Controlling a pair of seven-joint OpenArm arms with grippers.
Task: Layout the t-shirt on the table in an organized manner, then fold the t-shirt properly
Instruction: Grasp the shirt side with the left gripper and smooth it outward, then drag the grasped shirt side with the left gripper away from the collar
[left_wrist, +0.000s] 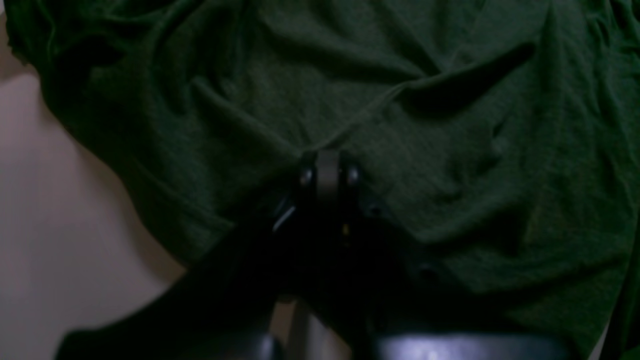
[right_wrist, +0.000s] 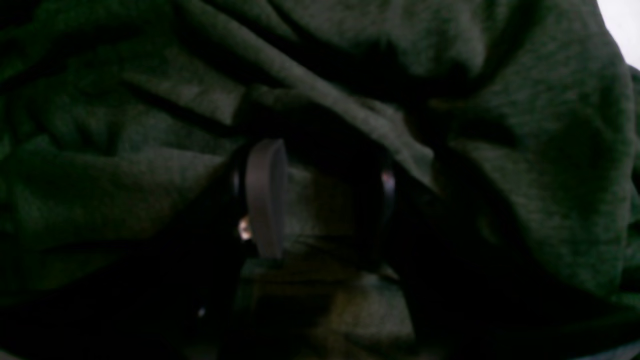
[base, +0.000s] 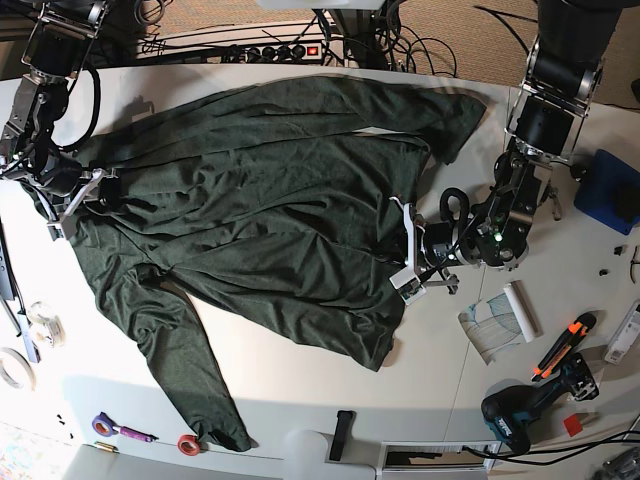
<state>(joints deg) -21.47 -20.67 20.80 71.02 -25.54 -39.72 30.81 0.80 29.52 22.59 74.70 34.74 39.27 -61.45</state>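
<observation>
A dark green t-shirt (base: 260, 210) lies spread and wrinkled across the white table (base: 300, 385), one sleeve trailing toward the front left (base: 200, 380). My left gripper (base: 407, 248) sits at the shirt's right edge; in the left wrist view its fingers (left_wrist: 327, 167) are pressed together, shut on a raised crease of the t-shirt (left_wrist: 450, 150). My right gripper (base: 88, 192) rests at the shirt's left shoulder area. In the right wrist view it (right_wrist: 325, 200) stands open, its pads (right_wrist: 265, 200) apart with bunched t-shirt (right_wrist: 150, 190) fabric between them.
On the right lie a white paper roll (base: 520, 310), an orange-handled tool (base: 560, 345), a black drill (base: 525, 405) and a blue box (base: 610, 190). Tape rolls (base: 15, 370) sit at the left edge. A power strip (base: 270, 50) and cables run along the back.
</observation>
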